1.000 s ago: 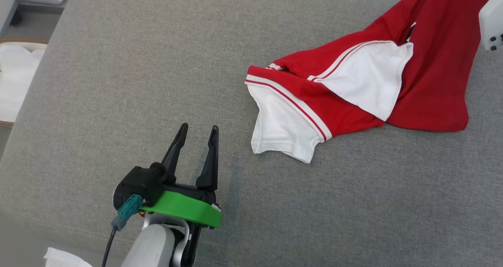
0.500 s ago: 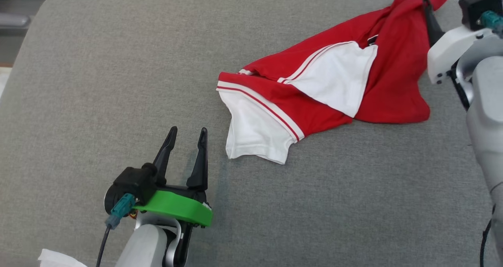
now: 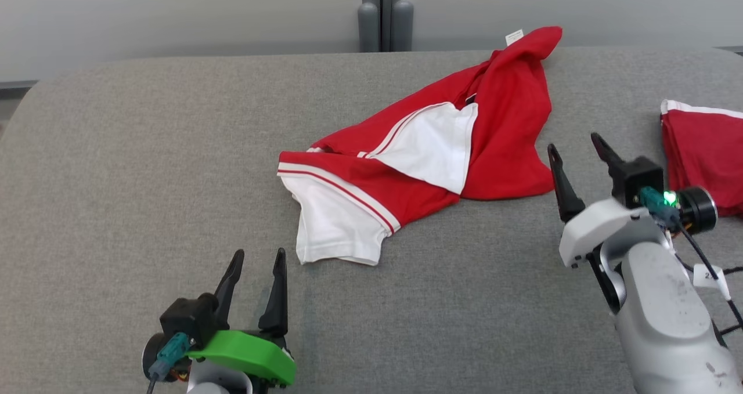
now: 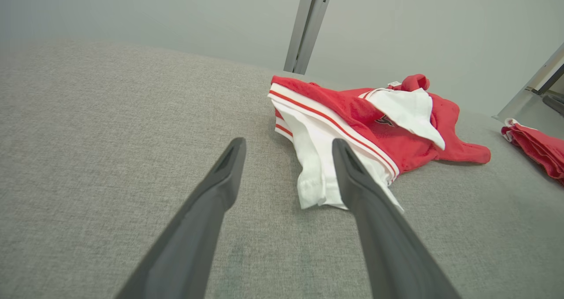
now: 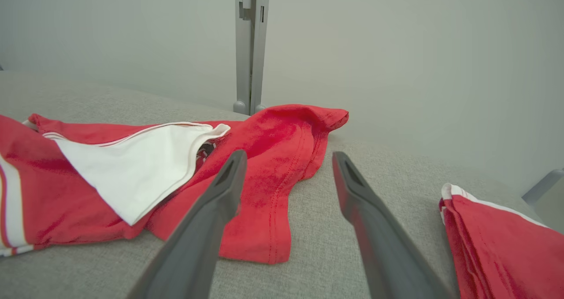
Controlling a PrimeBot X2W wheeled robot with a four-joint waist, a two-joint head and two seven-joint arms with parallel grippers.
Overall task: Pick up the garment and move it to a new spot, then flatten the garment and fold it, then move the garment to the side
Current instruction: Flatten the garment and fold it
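Crumpled red and white knit garment (image 3: 418, 162), short-sleeved, lies in a loose heap on the grey woven-fabric padded surface (image 3: 145, 179), about mid-width and toward the far edge. One red end bunches up at the far edge with a small white label showing. A white sleeve with red-and-white banding spreads out at the near left of the heap. A white panel is flipped over the red in the middle. Not flat, not folded.

Left gripper (image 3: 259, 253), black fingers on a green mount, sits near left with its fingers pointing away. Its jaws are spread wide with nothing between them. The tips are near the white sleeve but apart from it.

Right gripper (image 3: 573, 141), black fingers on a white mount, sits at the right, just beside the garment's right red edge. Its jaws are spread wide and it grips nothing. In the right wrist view both red garment and grey fabric show between the fingers.

A folded red cloth with white trim (image 3: 702, 162) lies at the right edge, well apart from the heap. A grey vertical metal post (image 3: 383, 17) stands behind the far edge against a pale grey wall (image 3: 174, 11).
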